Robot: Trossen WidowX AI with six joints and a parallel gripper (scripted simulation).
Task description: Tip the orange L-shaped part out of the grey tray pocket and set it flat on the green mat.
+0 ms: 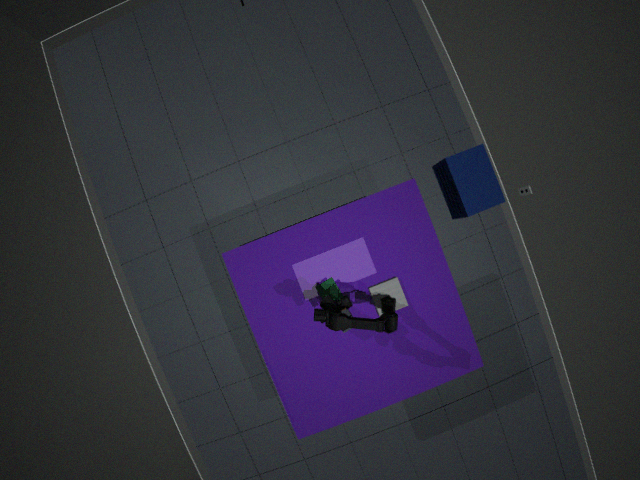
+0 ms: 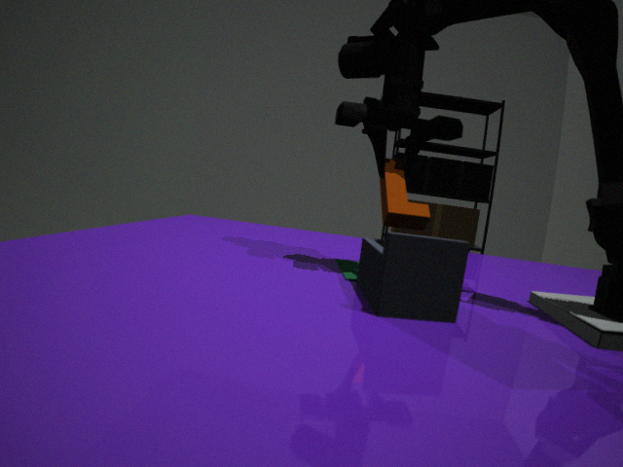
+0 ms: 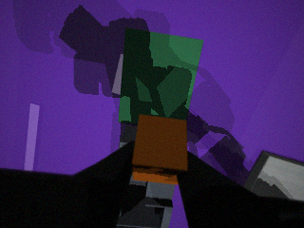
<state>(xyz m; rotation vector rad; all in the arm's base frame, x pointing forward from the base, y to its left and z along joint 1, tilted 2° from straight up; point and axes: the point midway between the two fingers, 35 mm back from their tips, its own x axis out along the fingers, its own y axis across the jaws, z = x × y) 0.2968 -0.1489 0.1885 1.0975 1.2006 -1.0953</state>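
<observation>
My gripper is shut on one end of the orange L-shaped part. The part hangs upright, with its L-shaped end lowest, out of the pocket and above the grey tray. In the top view the arm hides the part and nearly all of the tray. The green mat lies flat beside the tray. In the wrist view it is just beyond the part, partly under the arm's shadow.
The arm's white base plate is to the right of the tray. The purple table top carries shadows and pale reflections. A blue box and a dark shelf stand away from the table.
</observation>
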